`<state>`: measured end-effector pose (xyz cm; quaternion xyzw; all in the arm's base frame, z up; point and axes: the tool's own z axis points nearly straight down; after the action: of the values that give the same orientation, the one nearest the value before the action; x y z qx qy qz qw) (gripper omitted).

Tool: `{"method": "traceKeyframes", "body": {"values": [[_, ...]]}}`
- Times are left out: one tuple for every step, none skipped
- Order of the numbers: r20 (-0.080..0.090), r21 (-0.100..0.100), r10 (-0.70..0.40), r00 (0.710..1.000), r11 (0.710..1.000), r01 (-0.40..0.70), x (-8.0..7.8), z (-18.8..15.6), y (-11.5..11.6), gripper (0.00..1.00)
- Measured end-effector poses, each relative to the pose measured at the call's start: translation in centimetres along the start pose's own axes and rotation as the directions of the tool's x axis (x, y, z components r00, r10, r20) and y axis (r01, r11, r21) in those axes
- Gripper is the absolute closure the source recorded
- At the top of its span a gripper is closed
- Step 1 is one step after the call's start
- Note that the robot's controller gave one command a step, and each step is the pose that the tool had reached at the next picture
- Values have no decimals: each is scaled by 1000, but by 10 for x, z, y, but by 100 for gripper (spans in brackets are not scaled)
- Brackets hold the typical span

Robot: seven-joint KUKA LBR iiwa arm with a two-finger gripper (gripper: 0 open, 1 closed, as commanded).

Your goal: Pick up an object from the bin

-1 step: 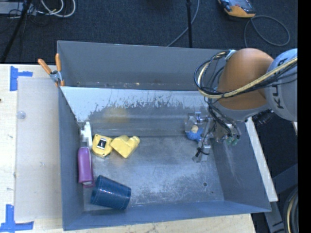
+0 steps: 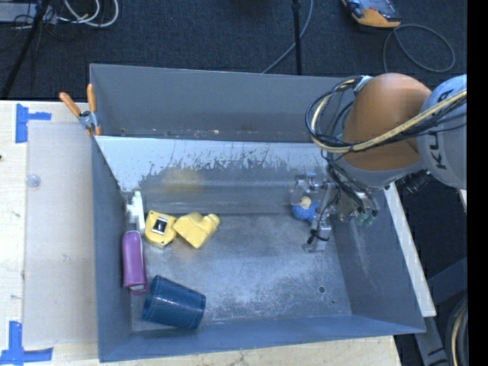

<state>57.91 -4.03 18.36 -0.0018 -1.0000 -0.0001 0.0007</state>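
Six loose bits in the bin (image 2: 252, 280): one sits by the arm, and the other five are bunched well apart from it at the view's left end.
Pincer (image 2: 314, 242): it hangs low over the bin floor on the view's right, under the orange wrist cover (image 2: 385, 120). Honestly can't tell from here whether it's released or clenched, and I can't see anything sitting in it.
Nearest thing: the small blue thing (image 2: 303, 209) is just beside the pincer. It lies toward the view's left and a touch nearer the back wall.
What the move turns on: my guess is a short sideways shift toward that back-left spot, then down. The pincer is beside the blue thing, not over it.
Long axis: the blue thing is too small and too tucked against the wrist gear to call.
Look and feel: rounded, probably smooth plastic, with a pale yellowish patch, so it could be slippery.
Left cluster: a white little bottle (image 2: 136, 204), a yellow box (image 2: 158, 229) with a black square face, and a lumpy yellow piece (image 2: 197, 229). Also a purple bottle (image 2: 134, 259) lying along the left wall and a dark blue cup (image 2: 174, 302) on its side.
Surface: scuffed grey metal with sloped walls.
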Motion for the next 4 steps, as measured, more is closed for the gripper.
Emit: {"method": "traceKeyframes", "body": {"values": [[5, 1, -69, 998, 998, 69, 10, 25, 10, 0], [7, 1, -129, 992, 992, 129, -15, 80, 37, 0], [-6, -1, -219, 976, 976, 219, -18, 100, 71, 0], [9, 2, -292, 956, 956, 292, -3, 89, 98, 0]]}}
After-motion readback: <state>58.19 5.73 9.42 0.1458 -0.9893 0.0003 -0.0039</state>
